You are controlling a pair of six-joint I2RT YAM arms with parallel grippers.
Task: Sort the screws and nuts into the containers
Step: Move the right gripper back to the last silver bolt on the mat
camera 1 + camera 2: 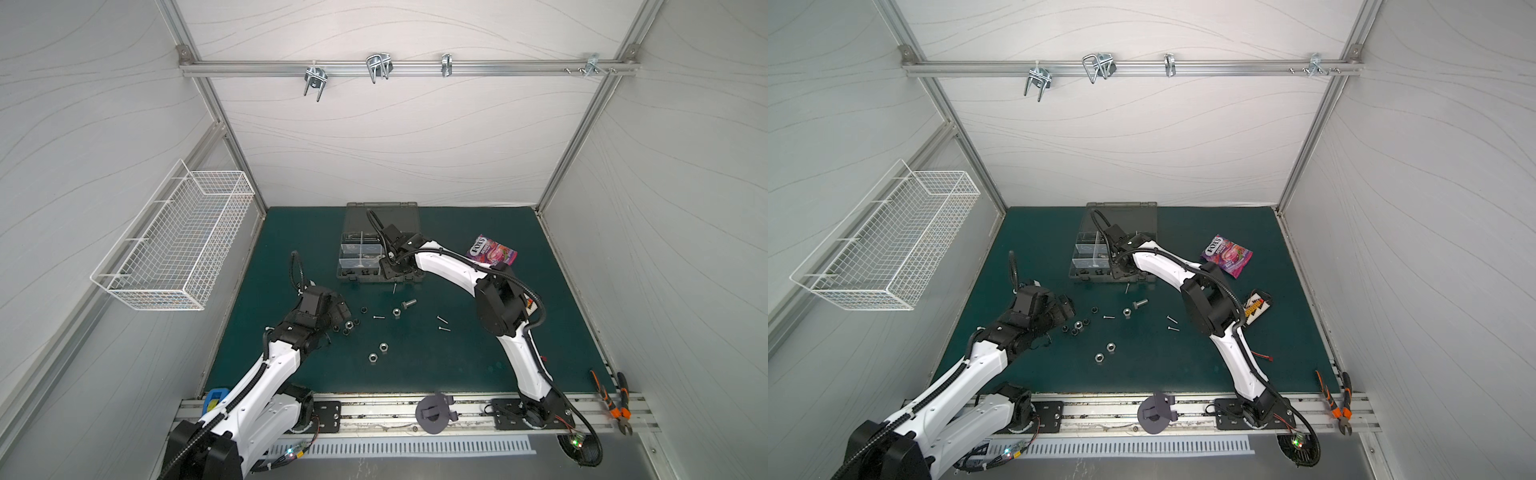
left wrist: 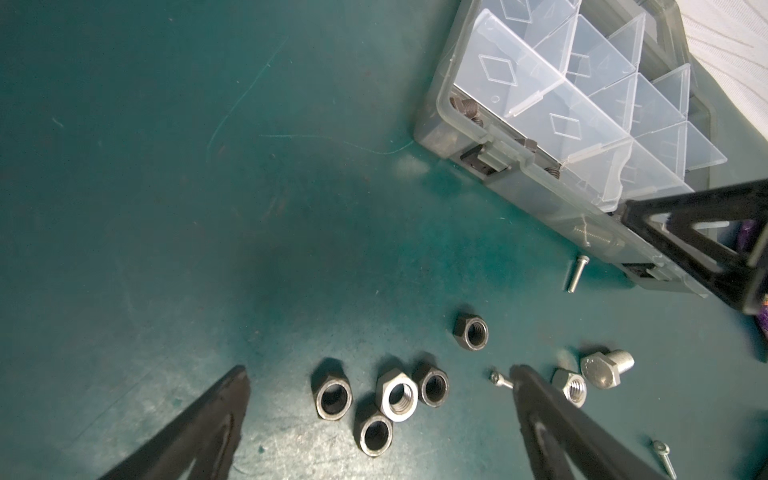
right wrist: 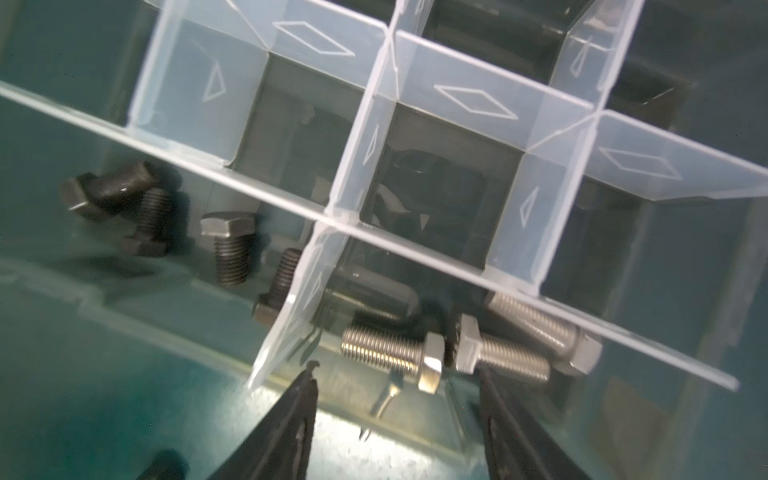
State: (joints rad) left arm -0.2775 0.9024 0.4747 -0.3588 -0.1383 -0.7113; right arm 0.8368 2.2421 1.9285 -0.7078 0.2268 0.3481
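I've got L jaws wide open, empty, over nuts (image 2: 397,397) left of tabletop (image 1: 457,365) centre. R jaws part open, empty, over case (image 1: 357,278) by far edge; silver bolts (image 3: 390,353) in its near-wall compartment (image 3: 291,328), black bolts (image 3: 228,249) in next one

Bare green mat (image 1: 307,232) left of the organizer case (image 1: 399,216) offers clear passage. Upright translucent dividers (image 3: 361,137) narrow each compartment. Black nuts (image 2: 322,384) cluster between the wide-spread fingers of the left gripper (image 2: 380,372); the right arm (image 1: 449,266) overhangs the case's right side

Shiny metal screws (image 3: 390,351); translucent plastic dividers (image 3: 478,99)
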